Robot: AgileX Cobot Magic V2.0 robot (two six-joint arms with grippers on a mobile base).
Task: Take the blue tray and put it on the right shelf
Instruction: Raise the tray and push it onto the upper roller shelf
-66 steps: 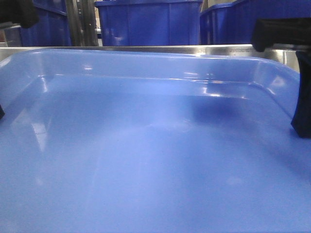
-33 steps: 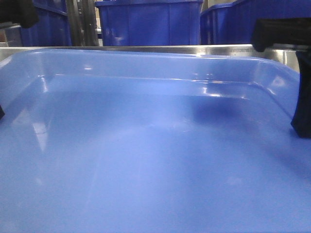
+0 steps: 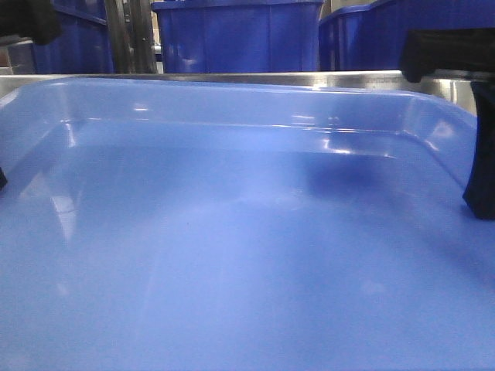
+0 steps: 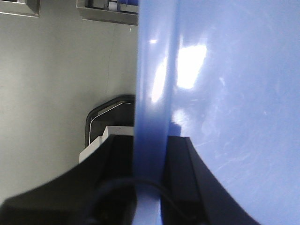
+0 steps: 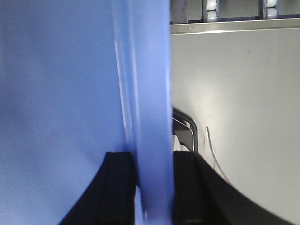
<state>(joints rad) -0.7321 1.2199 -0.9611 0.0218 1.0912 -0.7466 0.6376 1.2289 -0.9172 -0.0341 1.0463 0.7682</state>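
Two grippers hold the blue tray (image 3: 232, 255) by opposite rims, left gripper (image 4: 149, 159) and right gripper (image 5: 152, 187) each clamped on an edge. The tray fills the front view below the right shelf (image 3: 232, 77) rail. Dark-blue bins (image 3: 232, 35) line the top, and a pale grey surface (image 4: 56, 93) lies beneath.

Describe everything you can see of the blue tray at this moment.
The blue tray looks like glossy light-blue plastic. It is empty, with a flat floor, low sloped walls, rounded corners and a flat rim that catches highlights. It lies roughly level and fills the front view, its far wall just before the steel rail of the right shelf. The left gripper and right gripper each clamp a side rim, one finger inside and one outside. Any support beneath is hidden.
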